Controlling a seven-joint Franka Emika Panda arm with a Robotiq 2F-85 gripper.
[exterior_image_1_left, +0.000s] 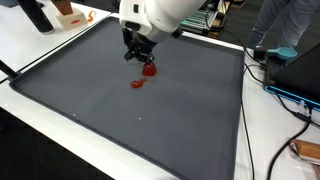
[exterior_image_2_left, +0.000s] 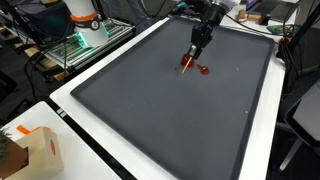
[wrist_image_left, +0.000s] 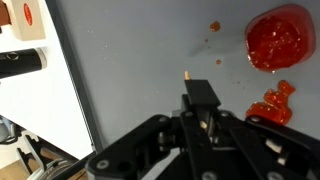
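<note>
Now, black gripper pinched tight on thin wooden stick, near robot-side edge of dark grey mat. Glossy red blob and smaller red smear already down; stick tip just beside, touching neither.

My claw: black hard plastic, matt, with a faint sheen on the edges. Stick pinched in it: pale and dull, looks like bare wood. Red blob: glossy, wet-looking, translucent; gel or soft plastic, can't tell which. Smaller red piece: same gloss, lumpy surface. Mat: dark grey, matt, fine-grained, a few pale specks. Table around it: white, smooth, slight sheen. Box: cardboard, dull. My arm shell: white glossy plastic.
</note>
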